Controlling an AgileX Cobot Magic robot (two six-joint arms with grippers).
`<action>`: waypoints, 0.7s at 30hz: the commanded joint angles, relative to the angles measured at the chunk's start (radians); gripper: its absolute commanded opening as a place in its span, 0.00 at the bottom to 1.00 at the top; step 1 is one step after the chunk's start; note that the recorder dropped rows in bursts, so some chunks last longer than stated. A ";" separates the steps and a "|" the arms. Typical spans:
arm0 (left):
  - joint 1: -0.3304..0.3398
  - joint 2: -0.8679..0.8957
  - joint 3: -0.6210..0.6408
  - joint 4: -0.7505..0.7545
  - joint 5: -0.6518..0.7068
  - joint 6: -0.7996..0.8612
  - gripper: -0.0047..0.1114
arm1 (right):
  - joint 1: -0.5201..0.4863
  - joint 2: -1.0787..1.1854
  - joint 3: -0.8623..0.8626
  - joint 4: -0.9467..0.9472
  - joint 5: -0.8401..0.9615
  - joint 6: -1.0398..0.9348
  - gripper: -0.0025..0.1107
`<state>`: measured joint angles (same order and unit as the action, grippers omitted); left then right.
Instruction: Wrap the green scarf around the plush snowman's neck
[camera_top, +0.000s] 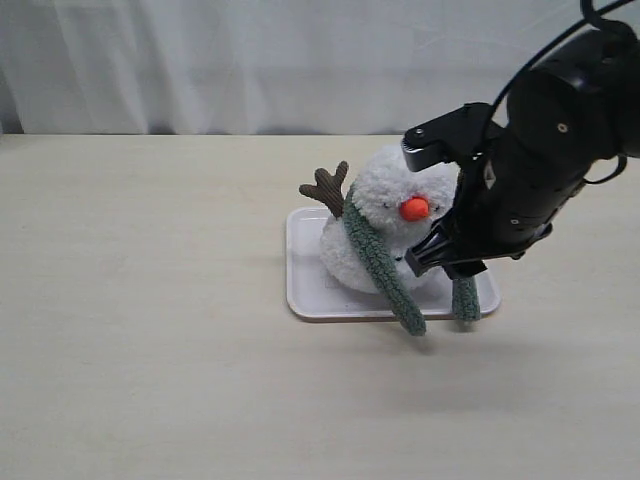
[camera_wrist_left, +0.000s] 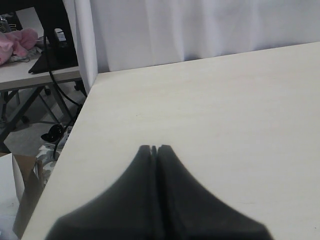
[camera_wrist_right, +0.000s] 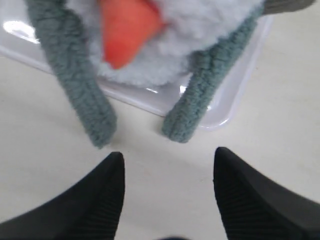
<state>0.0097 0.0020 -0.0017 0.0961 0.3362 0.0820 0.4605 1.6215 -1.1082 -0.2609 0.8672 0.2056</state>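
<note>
The plush snowman (camera_top: 385, 190) sits tilted on a white tray (camera_top: 305, 290), with its orange nose (camera_top: 414, 208) facing front. The green scarf (camera_top: 380, 262) lies round the snowman's neck. Both of its ends hang down over the tray's front edge, one at the middle and one (camera_top: 465, 298) to the right. My right gripper (camera_top: 440, 262) hovers close in front of the snowman, between the two ends. In the right wrist view the gripper (camera_wrist_right: 169, 157) is open and empty, just short of the scarf (camera_wrist_right: 200, 95) ends. My left gripper (camera_wrist_left: 154, 148) is shut over bare table.
A white curtain (camera_top: 250, 60) hangs behind the table. In the left wrist view the table's edge (camera_wrist_left: 75, 130) drops off toward a second table (camera_wrist_left: 30, 75) with pink cloth, cables and a cardboard box on the floor.
</note>
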 joint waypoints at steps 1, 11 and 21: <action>0.001 -0.002 0.002 0.000 -0.013 0.000 0.04 | -0.086 0.014 0.105 0.027 -0.180 0.025 0.48; 0.001 -0.002 0.002 -0.002 -0.013 0.000 0.04 | -0.112 0.106 0.219 0.043 -0.506 -0.014 0.48; 0.001 -0.002 0.002 -0.002 -0.013 0.000 0.04 | -0.167 0.184 0.213 0.039 -0.577 0.011 0.48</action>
<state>0.0097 0.0020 -0.0017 0.0961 0.3362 0.0820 0.3153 1.7964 -0.8945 -0.2189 0.3075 0.2106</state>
